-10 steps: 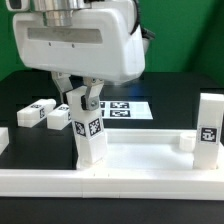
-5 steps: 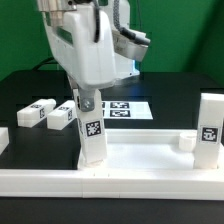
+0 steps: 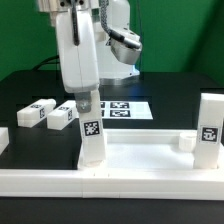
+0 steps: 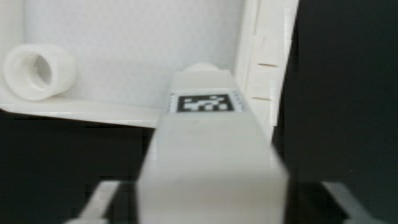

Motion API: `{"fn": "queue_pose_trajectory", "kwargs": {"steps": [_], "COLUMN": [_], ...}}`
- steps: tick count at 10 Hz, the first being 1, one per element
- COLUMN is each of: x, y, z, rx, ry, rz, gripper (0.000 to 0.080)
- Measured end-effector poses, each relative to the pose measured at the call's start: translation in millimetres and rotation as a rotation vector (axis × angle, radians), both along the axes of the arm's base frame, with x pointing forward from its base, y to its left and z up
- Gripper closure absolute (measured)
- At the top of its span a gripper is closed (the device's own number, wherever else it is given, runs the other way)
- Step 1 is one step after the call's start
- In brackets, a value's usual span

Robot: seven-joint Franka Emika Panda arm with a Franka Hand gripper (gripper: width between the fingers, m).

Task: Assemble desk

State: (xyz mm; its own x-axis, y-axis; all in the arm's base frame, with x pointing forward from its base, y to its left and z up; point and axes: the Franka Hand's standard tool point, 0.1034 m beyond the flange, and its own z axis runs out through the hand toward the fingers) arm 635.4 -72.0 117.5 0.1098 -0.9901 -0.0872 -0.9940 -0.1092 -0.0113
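Black table (image 3: 170, 90) | jaws apart, loosely astride upright leg (image 3: 91, 135) on tabletop (image 3: 140, 155) | two legs (image 3: 38, 111) lying beside

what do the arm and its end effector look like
The arm is cased in smooth, rounded white shells with a silver metal ring at the visible joint. The end effector has a white body narrowing to a grey two-finger tip. A dark cable shows clearly along the arm.

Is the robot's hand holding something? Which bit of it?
Nothing, it seems. The gripper straddles the top of the upright leg block, but its jaws look slightly clear of the block's sides.
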Motion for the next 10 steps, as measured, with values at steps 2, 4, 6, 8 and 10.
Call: {"fn": "queue_pose_trajectory", "kwargs": {"steps": [2,4,6,8,10], "x": [1.0,4.3,7.1,7.4,7.4], "y": [1.9,9.0,10.7,13.3,13.5], "z": [0.0,0.2,-0.4,-1.4,-1.7], "rx": [0.000,-0.006,-0.015,-0.016,-0.019], "ry": [-0.010,-0.040,-0.064,-0.080,-0.092], "rz": [0.073,0.272,0.421,0.614,0.759], "gripper": [0.0177,0.0154,0.0151,0.0150,0.0150]}}
